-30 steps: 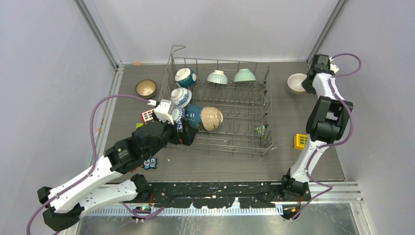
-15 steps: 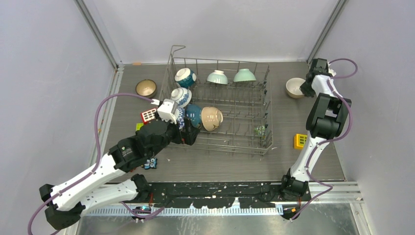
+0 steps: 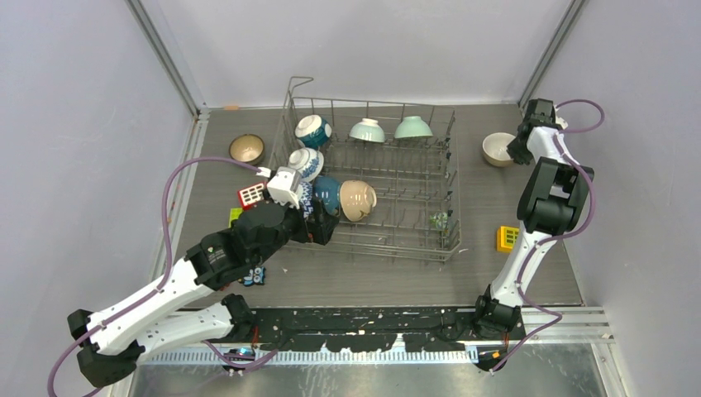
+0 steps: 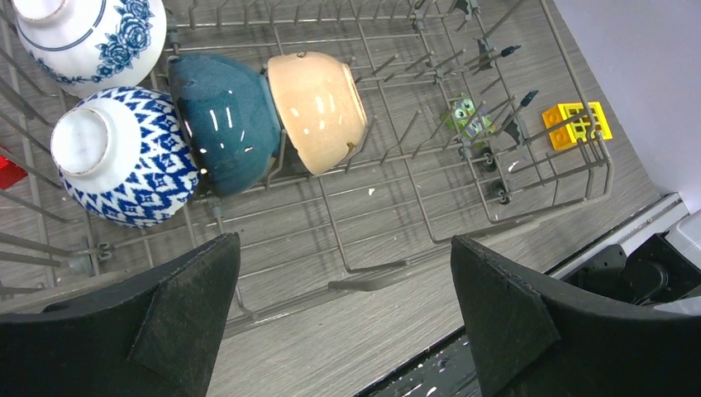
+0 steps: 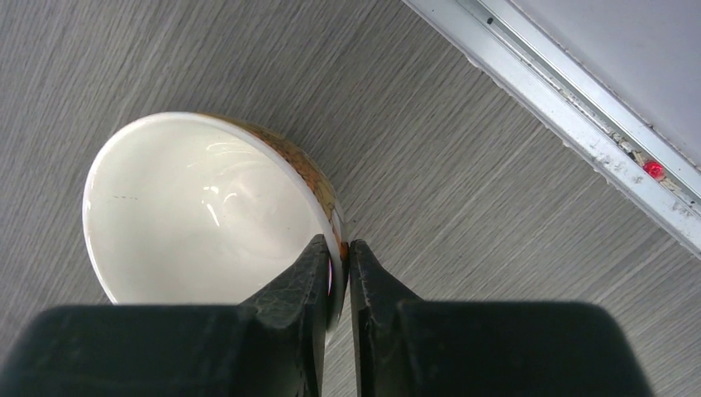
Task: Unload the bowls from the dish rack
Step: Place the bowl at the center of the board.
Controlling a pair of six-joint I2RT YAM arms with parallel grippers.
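Note:
The grey wire dish rack [image 3: 388, 223] stands mid-table. In it are a blue-and-white bowl [image 3: 312, 130], two mint bowls [image 3: 366, 130] [image 3: 412, 127], a floral blue-and-white bowl [image 3: 305, 164], a teal bowl [image 3: 326, 194] and a beige bowl [image 3: 357, 200]. In the left wrist view a zigzag blue-and-white bowl [image 4: 124, 157] leans by the teal bowl [image 4: 227, 120] and the beige bowl [image 4: 318, 99]. My left gripper [image 4: 343, 240] is open and empty over the rack's near edge. My right gripper [image 5: 339, 244] is starting to open on the rim of a cream bowl [image 5: 198, 207], low over the table at the far right [image 3: 498, 149].
A brown bowl [image 3: 246, 150] sits on the table left of the rack. A red block [image 3: 250, 195] and a blue toy [image 3: 255, 275] lie by my left arm. A yellow block [image 3: 507, 237] lies at the right. A green toy [image 3: 438, 219] is inside the rack.
My right gripper has lowered the cream bowl a little. My left gripper has shifted slightly right along the rack's near edge.

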